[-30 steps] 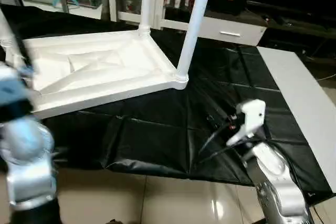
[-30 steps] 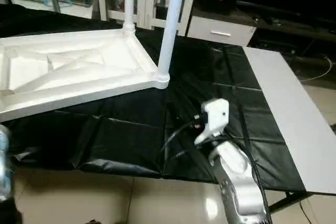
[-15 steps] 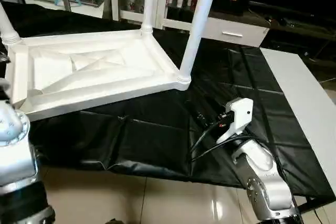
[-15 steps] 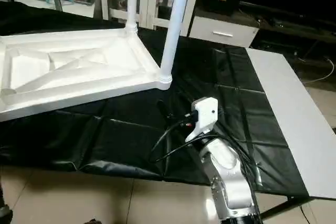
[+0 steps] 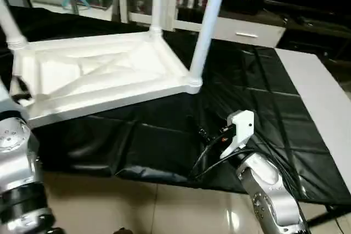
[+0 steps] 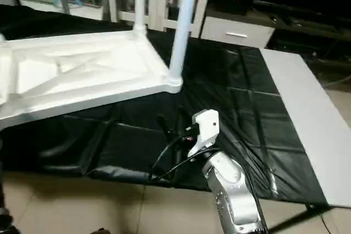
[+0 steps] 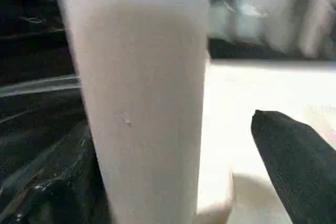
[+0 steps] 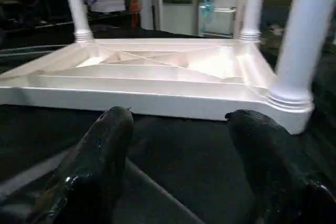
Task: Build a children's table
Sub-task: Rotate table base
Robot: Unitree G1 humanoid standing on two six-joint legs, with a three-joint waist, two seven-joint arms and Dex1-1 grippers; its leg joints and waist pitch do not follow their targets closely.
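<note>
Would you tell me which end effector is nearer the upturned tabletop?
Left. The left end effector sits beside a leg at the tabletop; the right end effector hovers over the black cover, short of its edge.

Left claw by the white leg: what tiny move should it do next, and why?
Probably close the left claw gently on the leg. Its finger stands off the leg, not gripping, and the leg already stands upright in the tabletop, so it seems ready to be gripped.

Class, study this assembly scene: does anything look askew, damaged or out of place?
Nothing looks damaged. The tabletop lies upside down on the black cover, its legs upright in the corner sockets; only the cover's front edge is rumpled.
</note>
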